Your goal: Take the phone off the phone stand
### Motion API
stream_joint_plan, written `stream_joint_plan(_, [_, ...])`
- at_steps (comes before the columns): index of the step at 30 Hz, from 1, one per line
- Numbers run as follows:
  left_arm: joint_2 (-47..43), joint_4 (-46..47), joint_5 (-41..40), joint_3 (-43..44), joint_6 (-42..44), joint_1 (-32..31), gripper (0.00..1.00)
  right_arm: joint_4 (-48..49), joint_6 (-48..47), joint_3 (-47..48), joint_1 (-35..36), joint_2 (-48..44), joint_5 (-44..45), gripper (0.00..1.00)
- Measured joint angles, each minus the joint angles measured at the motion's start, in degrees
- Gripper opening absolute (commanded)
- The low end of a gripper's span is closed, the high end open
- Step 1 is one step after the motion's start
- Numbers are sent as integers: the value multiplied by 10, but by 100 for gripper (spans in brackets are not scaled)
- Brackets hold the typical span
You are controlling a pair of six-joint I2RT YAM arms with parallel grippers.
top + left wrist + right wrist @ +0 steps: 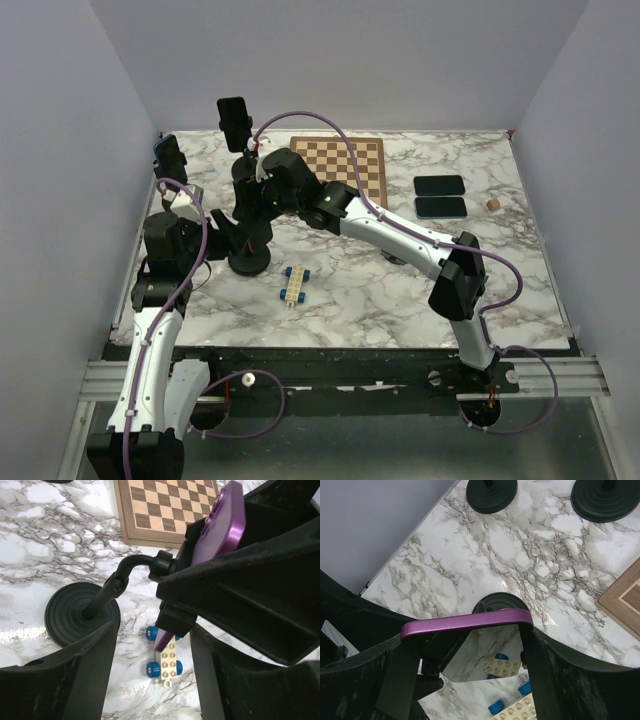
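Two-arm scene on a marbled surface (400, 300). The purple phone (467, 622) sits tilted in the black clamp of the phone stand (107, 587), whose bent stem rises from a round black base (248, 262) at the left centre of the surface. The right arm reaches across from the right, and the right hand (467, 650) is closed about the phone: in the right wrist view one finger (400, 675) lies along each long edge, with the glossy screen between them mirroring the marble. In the left wrist view the phone's lower end shows under the clamp, above a cream brick car with blue wheels (295, 283) that lies on the surface just right of the base. The left hand (152, 650) is beside the stand with its fingers spread wide and nothing held between them; the stand's base lies just beyond its left finger (75, 680). Two further stands carrying dark phones are at the back (233, 120) and the far left (168, 155). A chessboard (340, 165) lies flat at the back centre, and to its right are two dark handsets (440, 185), one just behind the other, with a small wooden block (493, 203) near them.
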Motion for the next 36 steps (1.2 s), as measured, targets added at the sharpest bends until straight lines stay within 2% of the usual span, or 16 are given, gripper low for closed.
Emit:
stream_joint_plan(5, [9,6,14,10,9,0,63,-2,5,1,0,0,-8,1])
stream_joint_plan(13, [12,29,33,10,10,0,43,-9,13,3,0,0,-10,1])
stream_joint_plan(23, [27,49,60,7,10,0,41,-9,18,3,-2,0,-13,1])
stream_joint_plan(26, [26,52,61,6,10,0,33,-9,18,3,-3,0,-14,1])
stream_joint_plan(32, [27,61,67,4,20,0,3,-1,19,0,-5,0,-14,1])
stream_joint_plan(36, [21,62,63,1,25,0,0,11,19,-14,-3,-7,-5,1])
